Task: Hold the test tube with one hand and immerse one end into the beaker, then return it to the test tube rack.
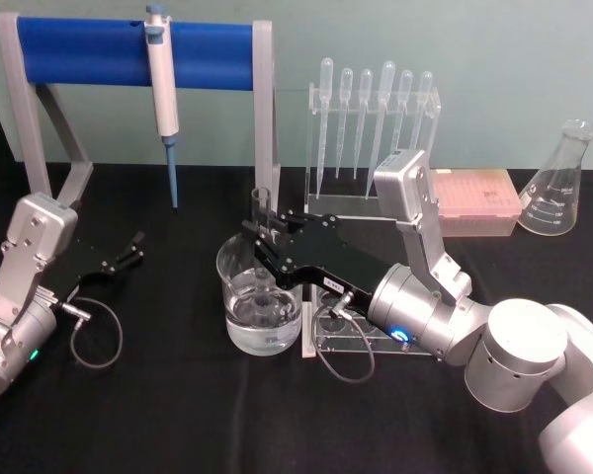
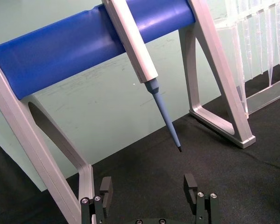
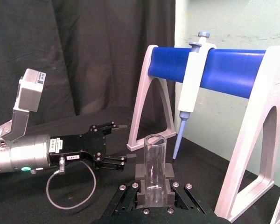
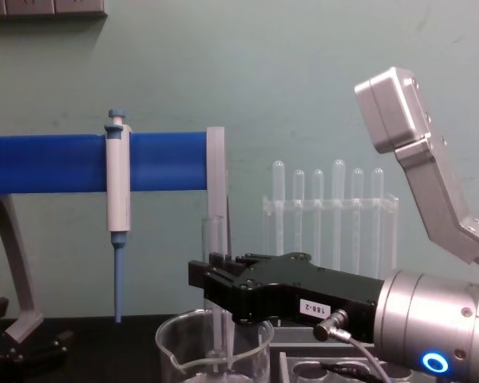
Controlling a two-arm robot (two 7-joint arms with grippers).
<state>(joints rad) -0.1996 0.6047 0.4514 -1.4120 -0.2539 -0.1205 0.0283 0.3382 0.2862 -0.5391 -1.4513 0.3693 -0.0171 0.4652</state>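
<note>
While the right tool (image 1: 263, 237) grips the test tube (image 1: 261, 202), its bottom end sits in the beaker (image 1: 227, 267): dip looks done, return to rack (image 1: 314, 342) not yet; left tool (image 1: 128, 249) idle on the robot's left, jaws spread.

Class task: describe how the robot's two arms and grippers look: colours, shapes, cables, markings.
Both the left gripper and right gripper are flat black, on silver cylindrical wrists, each with a looped grey cable and bracketed grey box. Right one: white label, blue ring light.

Black right hand (image 1: 262, 233) — clear test tube (image 1: 261, 204), beaker (image 1: 231, 278)
</note>
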